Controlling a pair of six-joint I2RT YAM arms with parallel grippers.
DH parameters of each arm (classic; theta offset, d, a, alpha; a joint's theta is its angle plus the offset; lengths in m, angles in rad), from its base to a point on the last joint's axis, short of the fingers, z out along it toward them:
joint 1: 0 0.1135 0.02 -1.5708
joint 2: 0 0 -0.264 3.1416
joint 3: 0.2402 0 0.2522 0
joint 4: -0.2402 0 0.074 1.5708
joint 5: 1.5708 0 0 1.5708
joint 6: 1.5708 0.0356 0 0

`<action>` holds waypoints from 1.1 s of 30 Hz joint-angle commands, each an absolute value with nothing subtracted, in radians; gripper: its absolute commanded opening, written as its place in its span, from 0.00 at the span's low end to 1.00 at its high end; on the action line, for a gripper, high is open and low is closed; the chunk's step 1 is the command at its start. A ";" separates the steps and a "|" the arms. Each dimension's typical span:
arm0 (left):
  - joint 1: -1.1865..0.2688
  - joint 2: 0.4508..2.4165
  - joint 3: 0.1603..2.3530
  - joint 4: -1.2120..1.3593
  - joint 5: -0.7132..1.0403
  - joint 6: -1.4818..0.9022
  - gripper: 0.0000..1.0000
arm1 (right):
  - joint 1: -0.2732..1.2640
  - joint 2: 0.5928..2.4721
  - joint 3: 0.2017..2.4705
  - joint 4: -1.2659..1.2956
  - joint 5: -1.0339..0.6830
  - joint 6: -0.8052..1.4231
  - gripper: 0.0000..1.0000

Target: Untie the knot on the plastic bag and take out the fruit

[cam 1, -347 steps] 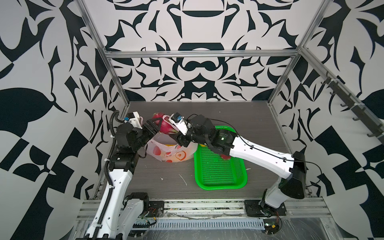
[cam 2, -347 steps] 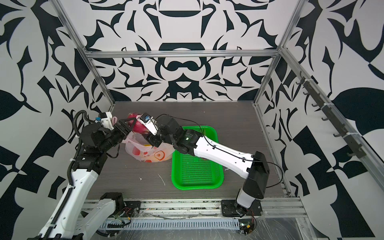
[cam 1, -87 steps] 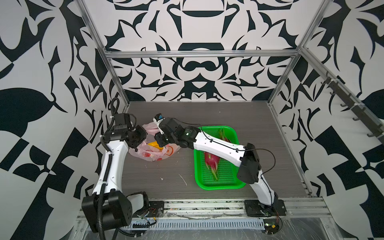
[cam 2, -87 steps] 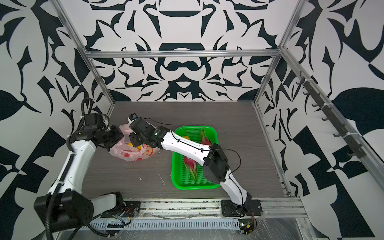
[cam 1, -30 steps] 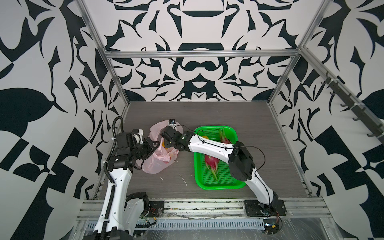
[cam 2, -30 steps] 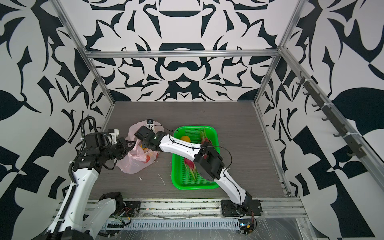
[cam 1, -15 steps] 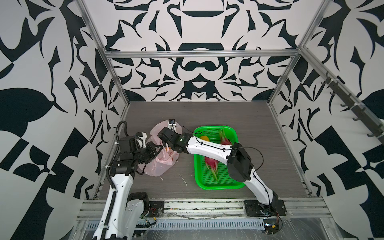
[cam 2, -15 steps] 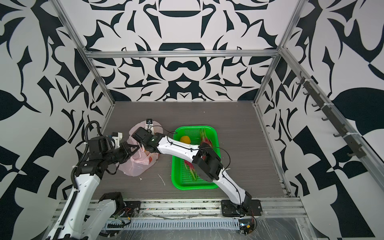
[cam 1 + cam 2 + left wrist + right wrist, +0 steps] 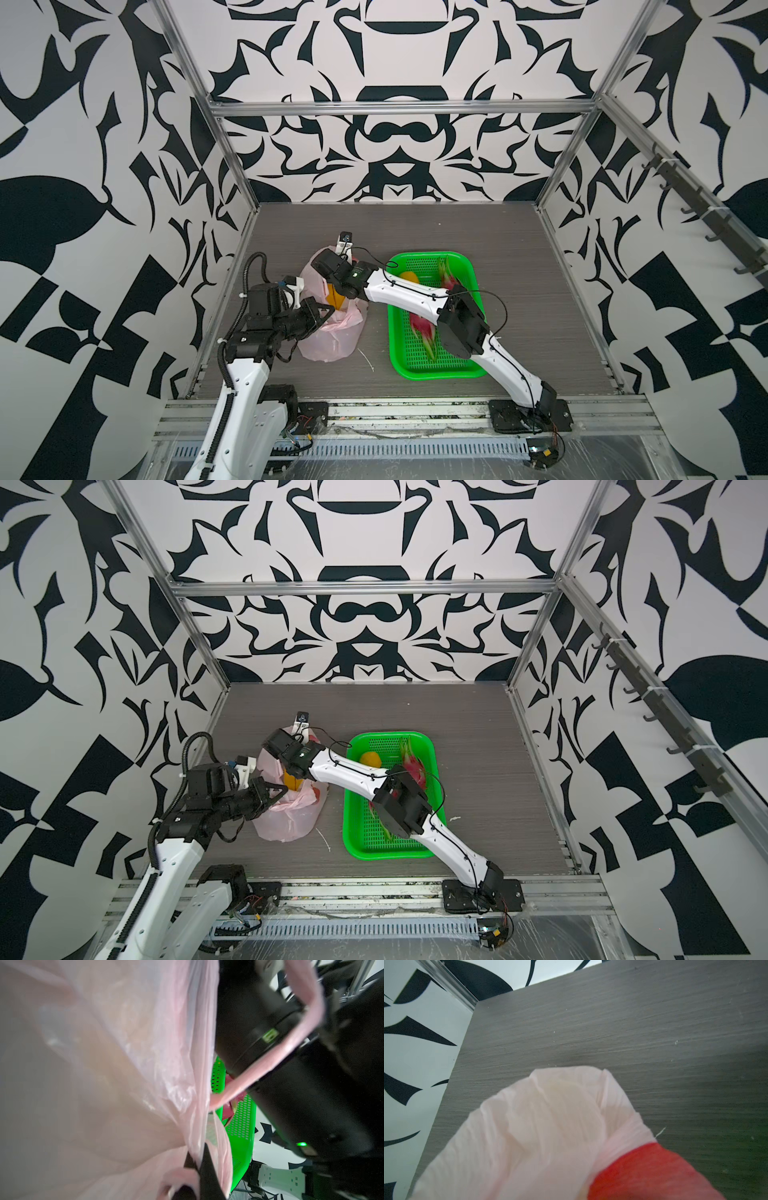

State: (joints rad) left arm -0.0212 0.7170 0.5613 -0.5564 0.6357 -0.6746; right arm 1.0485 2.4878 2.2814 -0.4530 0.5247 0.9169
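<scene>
The pale-pink plastic bag (image 9: 332, 332) stands open-mouthed on the table left of the basket, and no knot shows. My left gripper (image 9: 200, 1153) is shut on the thin film of the bag's rim, holding it up; a handle loop (image 9: 270, 1064) hangs free. My right gripper (image 9: 337, 291) reaches down into the bag's mouth beside a yellow banana bunch (image 9: 291, 782); its fingers are hidden. In the right wrist view only bag film (image 9: 550, 1126), a red print (image 9: 643, 1172), the table and the wall show. Two magenta dragon fruits (image 9: 422, 328) (image 9: 449, 282) and a small yellow fruit (image 9: 409, 276) lie in the basket.
The green perforated basket (image 9: 436, 372) sits right of the bag, with my right arm stretched across it. A small white scrap (image 9: 368, 361) lies on the dark table (image 9: 633, 1022) between bag and basket. The enclosure's left wall stands close to the bag.
The bag has slid slightly toward the table's front with my left gripper still holding its rim. My right wrist has shifted a little left over the bag's mouth.
</scene>
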 commanded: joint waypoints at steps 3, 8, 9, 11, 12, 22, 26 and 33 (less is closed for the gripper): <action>-0.028 0.698 0.540 -0.593 0.652 -0.652 0.00 | 1.031 2.508 2.382 -0.472 0.586 0.912 0.58; -0.027 0.671 0.532 -0.614 0.629 -0.654 0.00 | 1.014 2.537 2.421 -0.462 0.519 0.874 0.62; -0.028 0.669 0.532 -0.615 0.622 -0.657 0.00 | 1.012 2.545 2.428 -0.465 0.500 0.864 0.64; -0.028 0.669 0.532 -0.611 0.610 -0.662 0.00 | 1.008 2.556 2.442 -0.478 0.466 0.850 0.66; -0.028 0.668 0.533 -0.606 0.608 -0.667 0.00 | 1.008 2.559 2.440 -0.477 0.449 0.837 0.67; -0.028 0.655 0.519 -0.599 0.609 -0.670 0.00 | 1.006 2.578 2.414 -0.473 0.452 0.731 0.73; -0.028 0.639 0.512 -0.605 0.606 -0.672 0.00 | 0.998 2.603 2.437 -0.473 0.465 0.725 0.73; -0.028 0.621 0.511 -0.606 0.600 -0.674 0.00 | 0.974 2.650 2.481 -0.468 0.467 0.716 0.71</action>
State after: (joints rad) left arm -0.0227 0.6300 0.5297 -0.5663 0.5861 -0.6788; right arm 1.0058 2.6450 2.4416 -0.4763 0.4339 0.7311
